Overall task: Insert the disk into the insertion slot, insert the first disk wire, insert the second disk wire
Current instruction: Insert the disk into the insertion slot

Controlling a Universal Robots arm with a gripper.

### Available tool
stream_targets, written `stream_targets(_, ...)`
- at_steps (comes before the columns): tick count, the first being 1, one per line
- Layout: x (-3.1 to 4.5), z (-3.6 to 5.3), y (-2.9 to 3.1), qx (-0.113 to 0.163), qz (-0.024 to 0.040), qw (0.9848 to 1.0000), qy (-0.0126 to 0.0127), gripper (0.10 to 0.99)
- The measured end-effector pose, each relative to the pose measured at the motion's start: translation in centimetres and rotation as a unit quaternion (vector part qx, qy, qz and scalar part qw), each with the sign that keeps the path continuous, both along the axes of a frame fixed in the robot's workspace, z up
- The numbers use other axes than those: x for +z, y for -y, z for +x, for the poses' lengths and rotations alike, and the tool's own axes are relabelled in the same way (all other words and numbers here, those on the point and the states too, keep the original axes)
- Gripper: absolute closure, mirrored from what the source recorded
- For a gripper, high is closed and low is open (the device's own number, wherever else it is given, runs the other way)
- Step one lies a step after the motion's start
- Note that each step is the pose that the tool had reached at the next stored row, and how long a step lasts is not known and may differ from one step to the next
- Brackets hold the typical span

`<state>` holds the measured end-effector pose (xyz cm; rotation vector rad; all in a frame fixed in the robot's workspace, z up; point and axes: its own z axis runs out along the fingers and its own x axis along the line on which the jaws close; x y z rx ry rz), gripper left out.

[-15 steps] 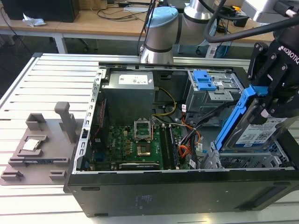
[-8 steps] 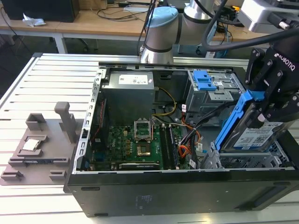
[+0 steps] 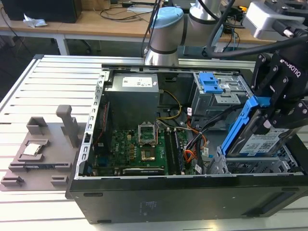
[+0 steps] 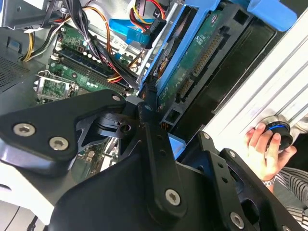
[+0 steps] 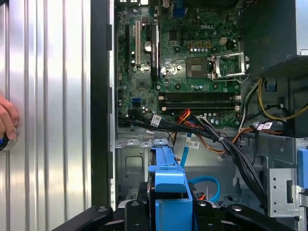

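In the exterior view my gripper [image 3: 270,120] is shut on the disk [image 3: 257,142], a silver drive with a white label in a blue carrier. The disk hangs tilted, its lower end just above the insertion slot [image 3: 245,166], the silver perforated cage at the case's front right corner. In the first wrist view the blue carrier [image 5: 168,185] sits between my fingers [image 5: 132,209] above the cage [image 5: 132,163]. The second wrist view shows the disk's green underside [image 4: 195,53]. A thin red cable [image 5: 184,114] lies among the wire bundle by the motherboard.
The open black case [image 3: 144,204] holds a green motherboard [image 3: 139,149], a power supply [image 3: 132,94] and a grey bay with a blue latch [image 3: 211,83]. A light blue looped cable [image 5: 208,185] lies near the cage. A hand [image 4: 264,149] rests on a round knob outside the case.
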<state>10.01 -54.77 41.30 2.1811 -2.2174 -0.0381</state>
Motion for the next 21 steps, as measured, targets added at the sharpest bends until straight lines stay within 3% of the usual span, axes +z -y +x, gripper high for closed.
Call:
stream_targets(7, -0.70, 0.00, 0.00, 0.000, 0.0000, 1.0000, 0.0000, 0.722)
stream_targets(12, -1.68, 0.00, 0.00, 0.000, 0.0000, 1.0000, 0.0000, 0.722)
stream_targets(21, -2.81, 0.00, 0.00, 0.000, 0.0000, 1.0000, 0.0000, 0.722)
